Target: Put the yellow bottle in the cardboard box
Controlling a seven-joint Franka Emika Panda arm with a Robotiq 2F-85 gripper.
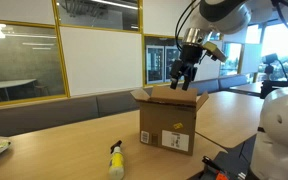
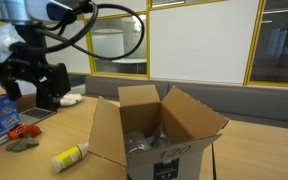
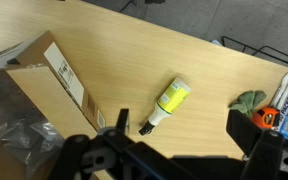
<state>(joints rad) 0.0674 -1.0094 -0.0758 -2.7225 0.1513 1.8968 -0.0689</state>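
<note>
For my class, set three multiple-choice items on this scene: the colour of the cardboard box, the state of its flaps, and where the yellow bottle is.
1. What colour is the cardboard box?
A) brown B) white C) blue
2. How are its top flaps?
A) taped shut B) open C) torn off
3. Where is the yellow bottle?
A) inside the box B) lying on the table beside the box C) on a chair
Answers: 1 A, its corrugated sides are brown; 2 B, the flaps stand up and the inside shows; 3 B, it lies on its side on the wood, apart from the box.
</note>
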